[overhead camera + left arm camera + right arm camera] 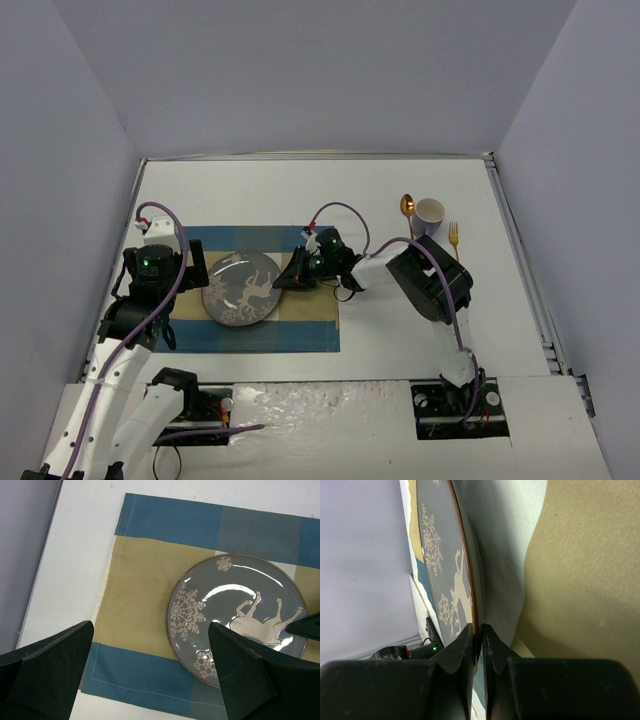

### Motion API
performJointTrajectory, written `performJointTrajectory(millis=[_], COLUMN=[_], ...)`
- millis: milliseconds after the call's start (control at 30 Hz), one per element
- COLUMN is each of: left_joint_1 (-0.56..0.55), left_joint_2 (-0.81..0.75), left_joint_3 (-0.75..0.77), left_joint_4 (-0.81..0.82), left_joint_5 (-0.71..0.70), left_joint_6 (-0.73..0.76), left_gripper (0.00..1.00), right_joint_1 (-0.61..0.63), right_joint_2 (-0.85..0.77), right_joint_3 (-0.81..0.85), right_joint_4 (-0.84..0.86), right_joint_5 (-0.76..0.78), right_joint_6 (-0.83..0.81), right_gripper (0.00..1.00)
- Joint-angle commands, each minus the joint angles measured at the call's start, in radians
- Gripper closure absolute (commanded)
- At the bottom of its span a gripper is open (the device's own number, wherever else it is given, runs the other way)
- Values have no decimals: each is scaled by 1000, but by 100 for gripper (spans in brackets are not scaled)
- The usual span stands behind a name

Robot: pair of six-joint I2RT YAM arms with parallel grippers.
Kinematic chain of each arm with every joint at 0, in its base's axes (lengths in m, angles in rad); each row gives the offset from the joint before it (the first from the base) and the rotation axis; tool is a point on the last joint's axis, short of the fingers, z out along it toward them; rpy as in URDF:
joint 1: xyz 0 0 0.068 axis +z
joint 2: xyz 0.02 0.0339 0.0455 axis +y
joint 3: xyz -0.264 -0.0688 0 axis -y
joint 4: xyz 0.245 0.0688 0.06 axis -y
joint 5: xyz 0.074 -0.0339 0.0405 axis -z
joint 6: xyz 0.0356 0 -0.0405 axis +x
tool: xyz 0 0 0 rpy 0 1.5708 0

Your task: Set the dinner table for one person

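Note:
A grey plate (240, 288) with white snowflakes and a deer lies on a blue-and-tan checked placemat (300, 335) on the white dinner table (400, 330). My right gripper (288, 277) is shut on the plate's right rim. In the right wrist view its fingers (470, 642) pinch the rim, with the plate (440, 555) seen edge-on. My left gripper (192, 278) is open and empty, hovering over the placemat (140, 595) just left of the plate (235, 605). It holds nothing in the left wrist view (150, 628).
A white mug (428, 211) stands at the back right. A gold spoon (406, 205) lies to its left and a gold fork (453, 236) to its right. Grey walls close in the table on three sides.

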Motion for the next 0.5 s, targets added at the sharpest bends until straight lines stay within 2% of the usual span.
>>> performJointTrajectory(millis=[0,233,467], left_joint_1=[8,8,8], left_joint_2=[3,4,4], left_joint_3=[51,51,50], left_joint_4=[39,39,39], left_joint_5=[-10,-7,-6], left_joint_6=[10,12,12], left_gripper=[3,3,3], right_joint_1=[3,-3,-12], right_joint_2=[-26,-5,-20], right_joint_3=[42,25,13], right_joint_4=[223,219,100], right_joint_5=[-60,-61,-26], right_joint_6=[-1,-32,-117], right_gripper=[100,100,97])
